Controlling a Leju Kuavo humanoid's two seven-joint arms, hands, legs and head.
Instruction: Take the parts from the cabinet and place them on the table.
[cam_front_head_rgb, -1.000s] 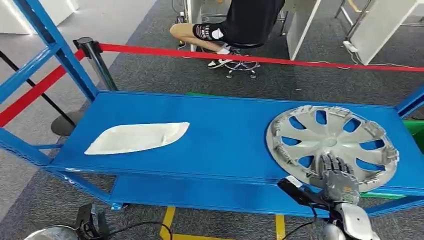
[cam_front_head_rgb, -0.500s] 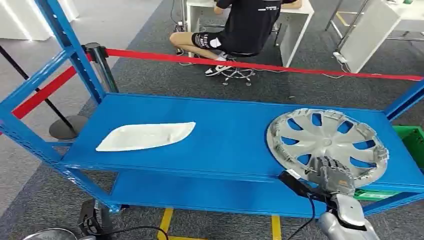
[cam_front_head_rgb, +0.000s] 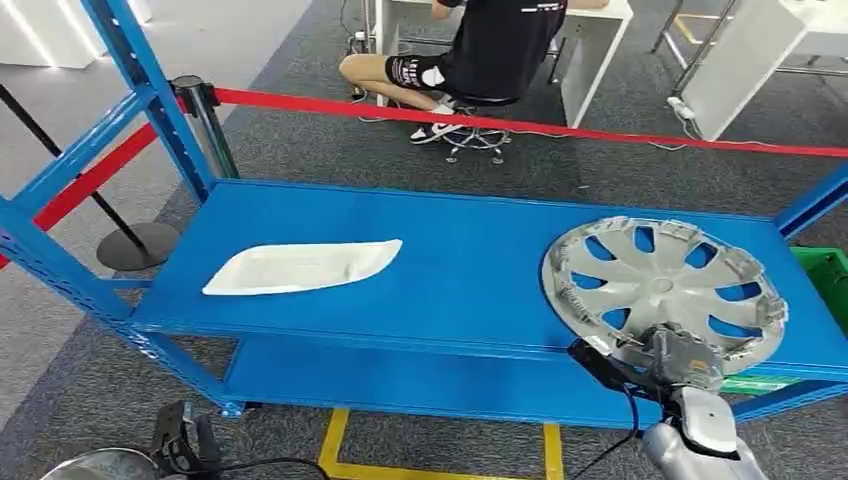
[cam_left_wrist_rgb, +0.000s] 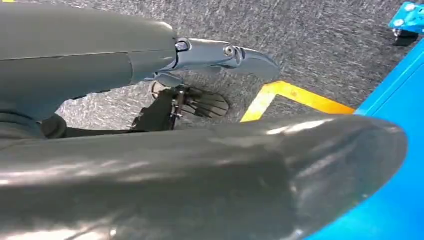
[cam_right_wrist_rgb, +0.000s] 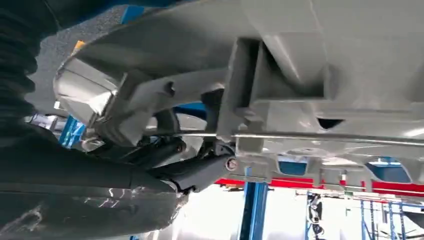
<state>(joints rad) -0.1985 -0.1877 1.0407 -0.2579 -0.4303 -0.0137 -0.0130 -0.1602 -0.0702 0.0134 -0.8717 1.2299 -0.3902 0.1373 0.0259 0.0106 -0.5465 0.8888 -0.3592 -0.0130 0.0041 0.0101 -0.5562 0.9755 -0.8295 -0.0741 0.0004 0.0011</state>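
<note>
A silver hubcap (cam_front_head_rgb: 662, 288) lies flat at the right end of the blue cabinet shelf (cam_front_head_rgb: 470, 270). My right hand (cam_front_head_rgb: 682, 358) is at its near rim, fingers curled over the edge. In the right wrist view the hubcap's ribbed underside (cam_right_wrist_rgb: 300, 60) fills the area above my dark fingers (cam_right_wrist_rgb: 190, 170), which hook under the rim. A flat white plastic part (cam_front_head_rgb: 300, 267) lies on the shelf's left half, untouched. My left hand (cam_left_wrist_rgb: 150, 60) hangs over grey carpet with nothing in it, fingers apart.
A lower blue shelf (cam_front_head_rgb: 400, 385) runs under the top one. Blue uprights (cam_front_head_rgb: 150, 95) frame the left end. A red barrier tape (cam_front_head_rgb: 500, 122) crosses behind, with a person seated on a chair (cam_front_head_rgb: 490, 50) beyond. A green bin (cam_front_head_rgb: 825, 270) stands at right; yellow tape (cam_front_head_rgb: 335, 445) marks the floor.
My right hand's fingers, spread flat on the hubcap's near spokes a second ago, have curled down around its near rim. The camera has shifted slightly; the white part has not moved.
</note>
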